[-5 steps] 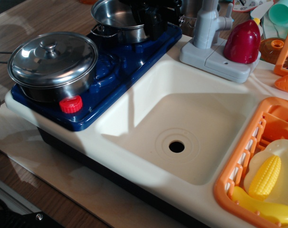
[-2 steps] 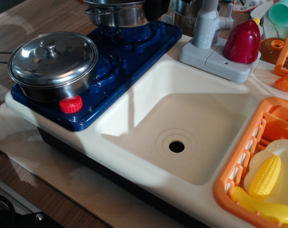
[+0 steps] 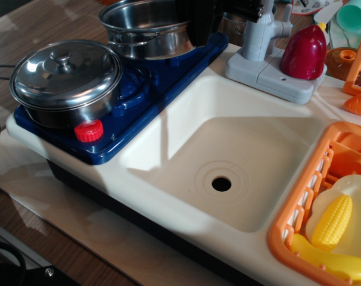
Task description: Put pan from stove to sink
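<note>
The shiny lidless steel pan (image 3: 143, 27) hangs at the top of the view, over the far burner of the navy-blue stove (image 3: 162, 74). My black gripper (image 3: 196, 22) is shut on the pan's right rim; its fingertips are hidden behind the rim and the frame's top edge. The pan looks raised a little off the stove. The cream-white sink (image 3: 186, 134) with its dark drain hole (image 3: 221, 183) lies to the right of the stove, in the middle of the view, with nothing in it.
A steel pot with a knobbed lid (image 3: 66, 76) sits on the near burner behind the red knob (image 3: 88, 130). A grey faucet (image 3: 261, 36) and a dark red toy (image 3: 304, 52) stand behind the sink. An orange dish rack (image 3: 296, 217) with corn (image 3: 332, 221) is at the right.
The pan, gripped at its rim, has come up off the far burner. It rose toward the top edge, then shifted nearer and lower, so more of it shows now.
</note>
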Robot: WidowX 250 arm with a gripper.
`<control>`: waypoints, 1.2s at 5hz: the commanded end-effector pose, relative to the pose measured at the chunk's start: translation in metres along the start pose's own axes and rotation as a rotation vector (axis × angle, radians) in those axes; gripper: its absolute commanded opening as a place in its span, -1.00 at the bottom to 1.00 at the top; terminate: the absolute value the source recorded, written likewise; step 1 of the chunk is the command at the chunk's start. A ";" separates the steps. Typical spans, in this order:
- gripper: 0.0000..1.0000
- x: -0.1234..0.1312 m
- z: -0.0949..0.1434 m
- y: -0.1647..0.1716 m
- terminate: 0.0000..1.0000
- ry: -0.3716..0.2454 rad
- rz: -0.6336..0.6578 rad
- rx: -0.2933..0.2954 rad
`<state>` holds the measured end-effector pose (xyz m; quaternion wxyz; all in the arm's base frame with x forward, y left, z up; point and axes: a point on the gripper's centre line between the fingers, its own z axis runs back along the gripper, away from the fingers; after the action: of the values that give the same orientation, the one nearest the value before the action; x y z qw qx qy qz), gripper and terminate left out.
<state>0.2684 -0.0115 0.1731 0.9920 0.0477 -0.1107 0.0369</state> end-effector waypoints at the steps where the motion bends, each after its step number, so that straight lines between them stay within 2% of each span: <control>1: -1.00 -0.007 0.011 -0.018 -1.00 -0.082 0.066 -0.032; 2: -1.00 -0.010 0.011 -0.044 -1.00 -0.095 0.110 -0.019; 3: -1.00 -0.012 0.013 -0.058 -1.00 -0.106 0.108 0.029; 4: -1.00 -0.014 0.011 -0.071 -1.00 -0.120 0.128 0.001; 5: 1.00 -0.017 0.005 -0.078 -1.00 -0.165 0.137 -0.012; 6: 1.00 -0.017 0.005 -0.078 -1.00 -0.165 0.137 -0.012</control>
<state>0.2569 -0.0886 0.1596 0.9771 0.0432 -0.1825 0.1005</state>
